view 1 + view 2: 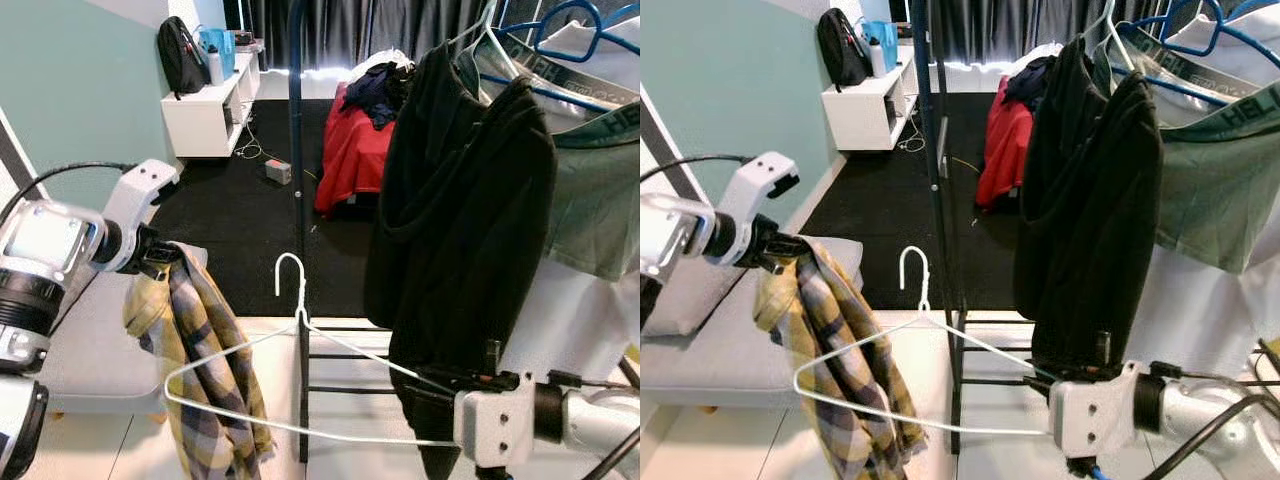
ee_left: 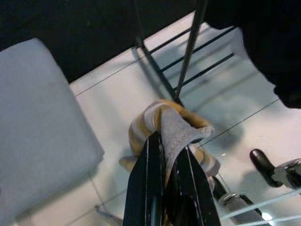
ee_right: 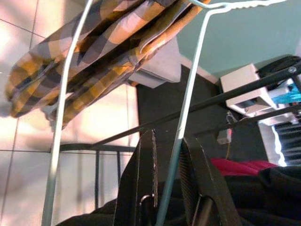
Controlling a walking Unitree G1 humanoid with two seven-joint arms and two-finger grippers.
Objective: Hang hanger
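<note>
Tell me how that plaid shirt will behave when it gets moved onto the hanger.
Probably floppy: the plaid shirt droops in folds from the left gripper. Likely light, held by one pinch. The thin white hanger in the right gripper may flex.

Thin white wire hanger (image 1: 300, 370), smooth with a slight sheen, pinched between the matt black fingers of the right gripper (image 3: 167, 188). Soft woven check shirt (image 1: 205, 385) in yellow and grey, matt and creased, clamped in the left gripper (image 2: 169, 169). Dark painted metal rack (image 1: 297, 180), matt black cloth jacket (image 1: 465, 210), glossy pale floor tiles (image 2: 117, 99).
</note>
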